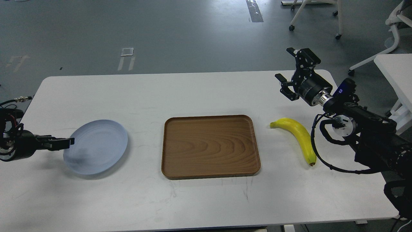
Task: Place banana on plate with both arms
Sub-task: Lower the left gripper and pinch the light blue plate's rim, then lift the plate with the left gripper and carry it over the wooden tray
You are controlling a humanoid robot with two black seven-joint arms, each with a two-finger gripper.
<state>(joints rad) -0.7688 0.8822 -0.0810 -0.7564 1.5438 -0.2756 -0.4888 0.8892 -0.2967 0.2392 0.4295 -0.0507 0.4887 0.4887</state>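
The yellow banana (297,133) lies on the white table (193,93) at the right, its dark tip toward me. The pale blue-grey plate (96,146) sits at the left and holds nothing. My left gripper (66,143) comes in low from the left, and its tips reach the plate's left rim. It is seen side-on as one dark bar, so its fingers cannot be told apart. My right gripper (285,64) is open and empty. It hovers over the table's back right, beyond the banana and apart from it.
A brown wooden tray (209,146) with nothing in it lies in the middle of the table, between plate and banana. My right arm and its looped cable (322,161) lie just right of the banana. Office chairs and another white table stand at the far right.
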